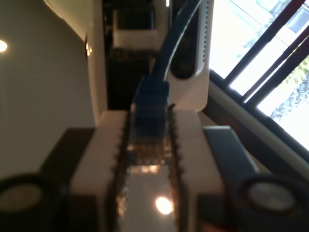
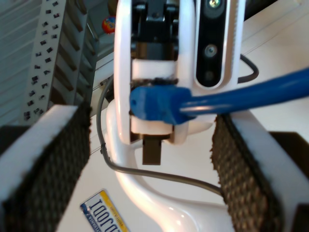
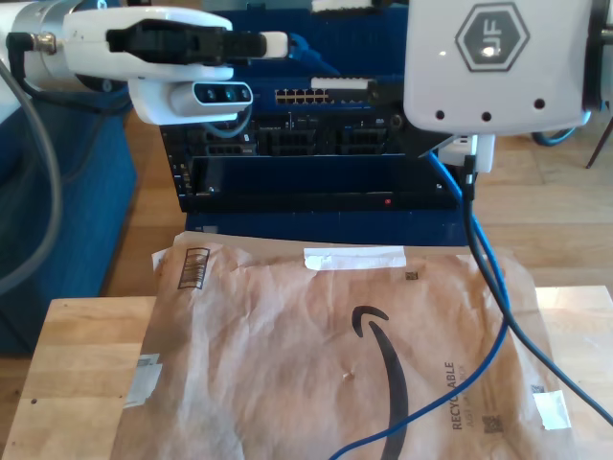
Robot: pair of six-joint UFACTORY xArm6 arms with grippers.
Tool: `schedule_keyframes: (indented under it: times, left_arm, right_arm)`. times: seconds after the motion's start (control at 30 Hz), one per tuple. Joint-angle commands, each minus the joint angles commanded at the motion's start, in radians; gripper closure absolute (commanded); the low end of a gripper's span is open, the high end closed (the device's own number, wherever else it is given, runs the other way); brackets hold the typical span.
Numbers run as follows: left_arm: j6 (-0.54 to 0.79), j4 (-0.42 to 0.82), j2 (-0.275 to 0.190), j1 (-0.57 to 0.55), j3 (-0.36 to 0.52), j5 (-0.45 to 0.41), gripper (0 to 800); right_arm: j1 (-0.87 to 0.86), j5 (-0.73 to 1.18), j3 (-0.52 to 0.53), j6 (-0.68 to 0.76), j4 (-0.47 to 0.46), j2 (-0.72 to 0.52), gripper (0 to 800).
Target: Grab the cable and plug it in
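The cable (image 1: 153,94) is bright blue, and its clear plug (image 1: 145,154) lies clamped between the pads of my first gripper (image 1: 149,121), which is shut on it. My second gripper (image 2: 149,116) faces it with jaws wide open, its black pads (image 2: 63,145) on either side of the blue cable (image 2: 246,94), not touching it. The second wrist view also shows my first gripper (image 2: 153,77) pinching the blue boot. At the exterior view's top left, my first gripper (image 3: 273,43) points right. The cable (image 3: 488,259) hangs below the second arm's white housing (image 3: 493,62) onto the table.
A dark server rack with a row of ports (image 3: 306,96) stands behind a brown paper mailer (image 3: 335,355) on the wooden table (image 3: 77,383). A black cord (image 3: 536,364) runs beside the blue cable. A thin grey wire (image 2: 145,171) lies on a white surface.
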Motion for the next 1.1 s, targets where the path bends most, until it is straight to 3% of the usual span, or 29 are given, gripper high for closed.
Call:
schedule_keyframes:
  times: [1.1]
  left_arm:
    - [-0.074,-0.046,0.0,-0.008,0.04,0.018,771]
  right_arm:
    - [0.055,-0.072,0.017,-0.028,-0.002,0.021,427]
